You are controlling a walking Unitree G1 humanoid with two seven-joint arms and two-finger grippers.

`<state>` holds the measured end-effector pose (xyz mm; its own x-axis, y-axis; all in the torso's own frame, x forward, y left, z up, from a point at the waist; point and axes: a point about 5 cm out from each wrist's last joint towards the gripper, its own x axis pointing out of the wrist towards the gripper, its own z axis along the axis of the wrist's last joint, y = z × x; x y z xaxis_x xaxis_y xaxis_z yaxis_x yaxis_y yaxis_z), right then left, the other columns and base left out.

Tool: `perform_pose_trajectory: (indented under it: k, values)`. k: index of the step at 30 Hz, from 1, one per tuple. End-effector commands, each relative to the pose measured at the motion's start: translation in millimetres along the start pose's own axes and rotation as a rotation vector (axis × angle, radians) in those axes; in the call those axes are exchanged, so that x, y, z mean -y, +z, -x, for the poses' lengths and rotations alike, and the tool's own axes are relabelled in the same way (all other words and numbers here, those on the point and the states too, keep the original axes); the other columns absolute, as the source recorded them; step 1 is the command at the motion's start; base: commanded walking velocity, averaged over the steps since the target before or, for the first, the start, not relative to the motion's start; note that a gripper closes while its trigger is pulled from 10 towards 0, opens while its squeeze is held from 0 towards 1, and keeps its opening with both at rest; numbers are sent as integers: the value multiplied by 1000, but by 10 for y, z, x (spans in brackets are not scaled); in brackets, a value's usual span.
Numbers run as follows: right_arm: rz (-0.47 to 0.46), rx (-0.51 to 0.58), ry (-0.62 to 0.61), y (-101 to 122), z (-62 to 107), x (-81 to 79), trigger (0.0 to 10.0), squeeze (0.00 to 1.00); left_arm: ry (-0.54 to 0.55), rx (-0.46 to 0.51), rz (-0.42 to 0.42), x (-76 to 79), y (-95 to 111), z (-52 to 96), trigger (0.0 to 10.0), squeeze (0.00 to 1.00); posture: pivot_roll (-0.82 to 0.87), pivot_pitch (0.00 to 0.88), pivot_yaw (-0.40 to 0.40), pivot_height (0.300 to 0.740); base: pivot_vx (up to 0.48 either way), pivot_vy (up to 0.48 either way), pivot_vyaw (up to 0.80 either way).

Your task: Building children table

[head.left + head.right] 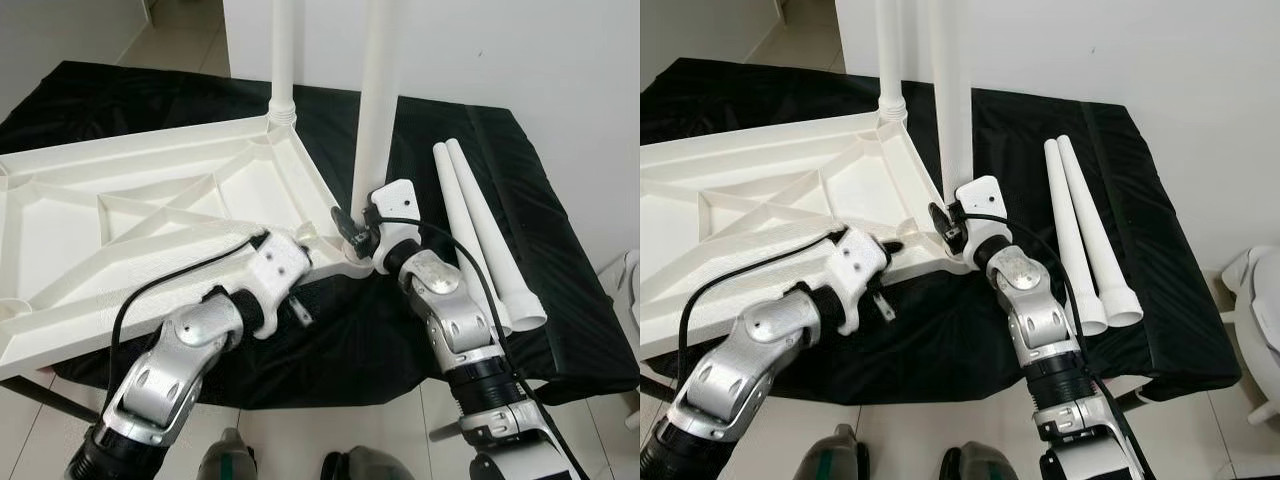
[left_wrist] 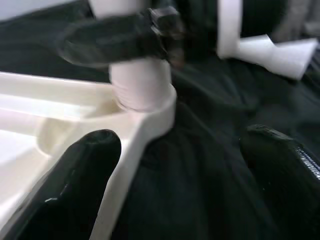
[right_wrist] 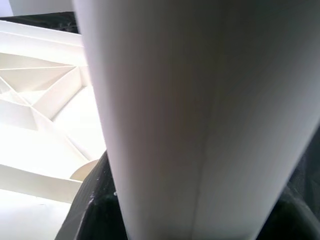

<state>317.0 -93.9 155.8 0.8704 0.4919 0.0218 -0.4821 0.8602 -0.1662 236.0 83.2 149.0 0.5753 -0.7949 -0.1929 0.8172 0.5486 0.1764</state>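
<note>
At the tabletop's corner, right gripper clasps upright leg; left gripper released.

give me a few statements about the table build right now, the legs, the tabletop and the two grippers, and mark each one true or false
1. The white ribbed plastic tabletop lies upside down on the black cloth. True.
2. Two white plastic legs stand upright at its corners. True.
3. Three spare white legs lie on the cloth. False: two loose tapered white legs lie side by side on the robot's right.
4. The right gripper holds the near upright leg close to its base. True.
5. The left gripper is clamped on a loose leg. False: its fingers stand open at the tabletop's near edge, holding nothing.
</note>
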Motion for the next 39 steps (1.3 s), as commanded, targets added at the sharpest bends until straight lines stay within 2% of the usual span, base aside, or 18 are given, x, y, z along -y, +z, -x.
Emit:
perform_pose_trajectory:
  k: [1, 3, 6, 8, 10, 22, 29, 34, 39]
  values:
    - [-91, -73, -30, -182, 62, 41, 10000, 0, -31, -7, -9, 40, 11, 14, 10000, 0, 56, 36, -50, 740, 0, 0, 0]
    - [-211, -80, -80, -218, 60, 89, 10000, 0, -35, -7, -7, 46, 19, 17, 10000, 0, 56, 36, -50, 740, 0, 0, 0]
    - [-211, -80, -80, -218, 60, 89, 10000, 0, -35, -7, -7, 46, 19, 17, 10000, 0, 56, 36, -50, 740, 0, 0, 0]
    - [-301, -91, -145, -246, 59, 164, 10000, 0, -33, 0, -8, 49, 39, 16, 10000, 0, 59, 36, -51, 740, 0, 0, 0]
    - [-333, -96, -183, -257, 60, 215, 10000, 0, -27, 6, -4, 49, 57, 17, 10000, 0, 59, 36, -51, 740, 0, 0, 0]
    - [-354, -104, -202, -311, 104, 176, 10000, 0, -27, 4, -4, 41, 66, 43, 10000, 0, 61, 34, -55, 740, 0, 0, 0]
    - [-231, -16, -141, -287, 195, 9, 10000, 0, -2, 8, -3, 22, 71, 50, 10000, 0, 65, 29, -60, 740, 0, 0, 0]
    - [-224, -4, -132, -289, 209, -29, 10000, 0, 3, 7, -2, 18, 67, 56, 10000, 0, 67, 25, -62, 740, 0, 0, 0]
    - [-224, -48, -122, -302, 148, -40, 10000, 0, 12, 5, -2, 9, 66, 63, 10000, 0, 68, 24, -62, 740, 0, 0, 0]
